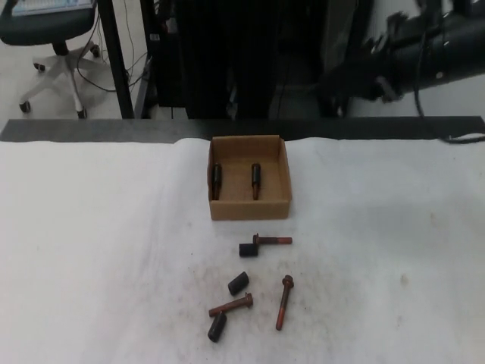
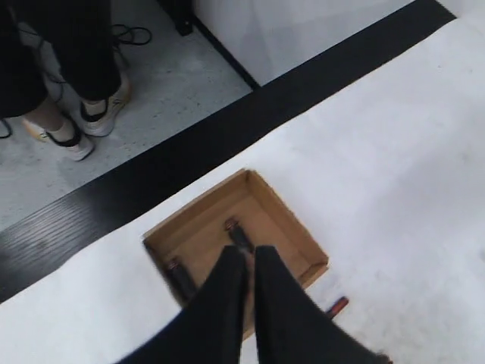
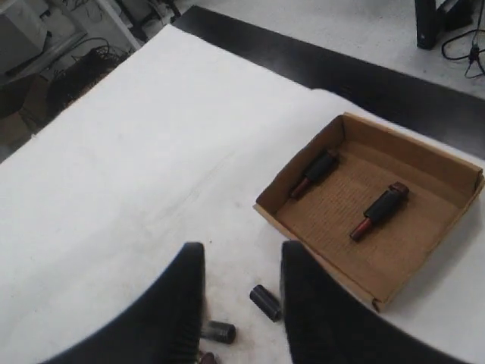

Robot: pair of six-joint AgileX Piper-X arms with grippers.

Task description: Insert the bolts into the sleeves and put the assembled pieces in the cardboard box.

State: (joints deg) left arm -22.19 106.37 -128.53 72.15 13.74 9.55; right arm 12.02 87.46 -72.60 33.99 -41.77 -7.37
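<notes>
Left arm: the left gripper point(image 2: 248, 256) has its fingers pressed together with nothing between them, held away from the cardboard box point(image 2: 294, 221)
Right arm: the right gripper point(image 3: 241, 256) has its fingers spread and empty, off at the upper right, away from the loose parts and the box
Nearest part: the near sleeve point(image 1: 217, 327) lies on the white cloth point(image 1: 91, 250), its end just beside the tip of the slanted bolt point(image 1: 231, 305)
Off to one side: the long bolt point(image 1: 283, 302) lies apart from the rest, head towards the box
Middle: the middle sleeve point(image 1: 238, 283) lies alone between the slanted bolt and the far pair
Far pair: the far bolt point(image 1: 274, 240) lies crosswise with the far sleeve point(image 1: 247, 249) against its head end, apparently not pushed on
Box: beyond the loose parts, it holds the first assembled piece point(image 1: 216, 180) and the second assembled piece point(image 1: 255, 180), side by side but apart
Progress: likely two sets done, three bolts and three sleeves left
Risk, rolling: a sleeve nudged by a finger could roll off across the cloth
Risk, neighbours: lifting the slanted bolt may drag the near sleeve with it
Risk, grip: the closed left fingers would push a part aside unless they open first
Risk, mating: a bolt held off-centre may tilt and jam at the sleeve mouth
Risk, box: a bumped wall could slide the light box away
</notes>
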